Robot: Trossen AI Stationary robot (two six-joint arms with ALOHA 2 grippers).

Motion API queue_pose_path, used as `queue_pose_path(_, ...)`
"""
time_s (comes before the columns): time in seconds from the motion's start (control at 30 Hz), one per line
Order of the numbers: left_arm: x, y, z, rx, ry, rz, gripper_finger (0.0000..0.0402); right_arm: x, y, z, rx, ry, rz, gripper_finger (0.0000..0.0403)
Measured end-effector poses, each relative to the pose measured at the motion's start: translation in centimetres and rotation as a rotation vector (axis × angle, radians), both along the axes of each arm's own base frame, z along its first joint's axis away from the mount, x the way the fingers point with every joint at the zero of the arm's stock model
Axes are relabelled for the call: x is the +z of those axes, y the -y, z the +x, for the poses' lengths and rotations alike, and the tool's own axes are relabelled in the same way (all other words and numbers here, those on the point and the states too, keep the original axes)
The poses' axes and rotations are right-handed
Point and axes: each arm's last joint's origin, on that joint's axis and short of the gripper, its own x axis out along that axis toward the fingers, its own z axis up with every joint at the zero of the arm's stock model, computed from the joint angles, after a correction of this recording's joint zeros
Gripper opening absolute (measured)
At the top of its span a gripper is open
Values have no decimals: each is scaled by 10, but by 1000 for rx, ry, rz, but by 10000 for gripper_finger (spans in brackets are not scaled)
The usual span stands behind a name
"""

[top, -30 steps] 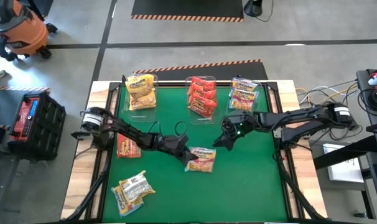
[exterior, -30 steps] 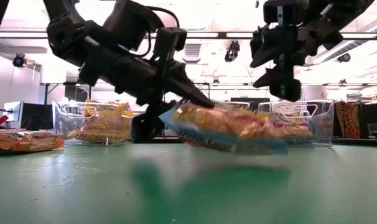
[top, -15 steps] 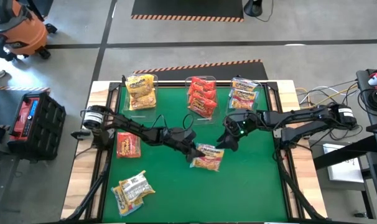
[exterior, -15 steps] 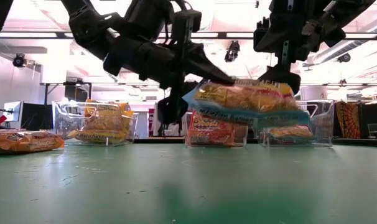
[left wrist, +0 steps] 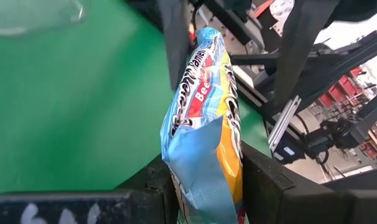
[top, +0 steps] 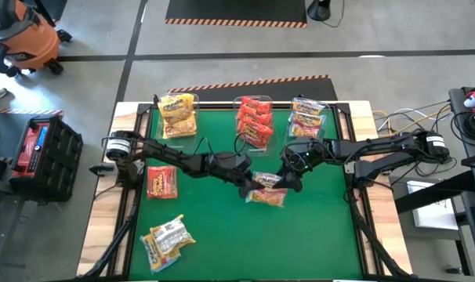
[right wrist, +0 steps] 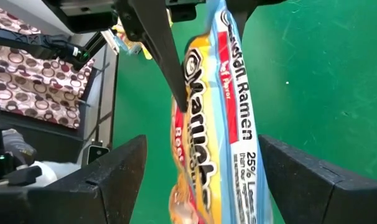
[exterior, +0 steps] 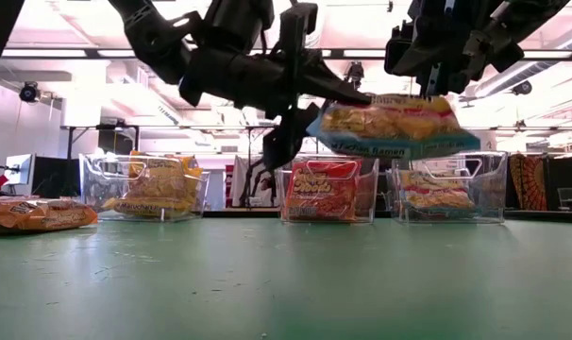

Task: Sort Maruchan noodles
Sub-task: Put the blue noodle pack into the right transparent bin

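A pale, blue-edged Maruchan noodle packet (top: 267, 190) hangs over the middle of the green table (top: 324, 235), with my left gripper (top: 252, 186) shut on its left end. My right gripper (top: 288, 179) is open at the packet's other end. Its fingers (right wrist: 123, 171) stand on either side of the packet (right wrist: 216, 106); a gap shows on one side, and the other finger is close to it. Three clear bins at the far edge hold yellow packets (top: 179, 116), red packets (top: 254, 121) and pale packets (top: 306, 119). A red packet (top: 161, 182) and a yellow-and-white one (top: 168, 237) lie flat on the table at the left. My left gripper pinches the packet's end seam (left wrist: 204, 183) between its two fingers, one on each flat face. The fingers (exterior: 335, 90) come from the table's left, slanting a little downward, and lie along the packet. The packet (exterior: 395, 127) sticks out past them, nearly level and lifted clear of the table.
Black frame rails run along the table's left side (top: 129, 211) and right side (top: 359, 211). The near half of the green mat (top: 261, 243) is bare apart from the two loose packets at the left.
My left gripper has risen and moved toward the table's right and far edges, rolling a little. The packet has gone with it, from low over the mat up to bin-top height, and now lies between my right gripper's fingers.
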Motion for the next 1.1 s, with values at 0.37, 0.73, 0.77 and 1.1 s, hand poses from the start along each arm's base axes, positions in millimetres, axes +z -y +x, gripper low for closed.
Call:
queue_pose_path(0.37,14,-5,8,4,46,30,112,0,0,0,11,8,-18,280)
queue_pose_path(0.73,15,-6,9,30,43,27,112,-2,-1,-1,22,-16,2,196)
queue_pose_path(0.77,15,-6,9,31,44,27,112,-2,-1,-1,22,-16,3,189)
queue_pose_path(1.1,16,-6,10,51,39,-24,143,-2,-1,-1,23,-18,1,141)
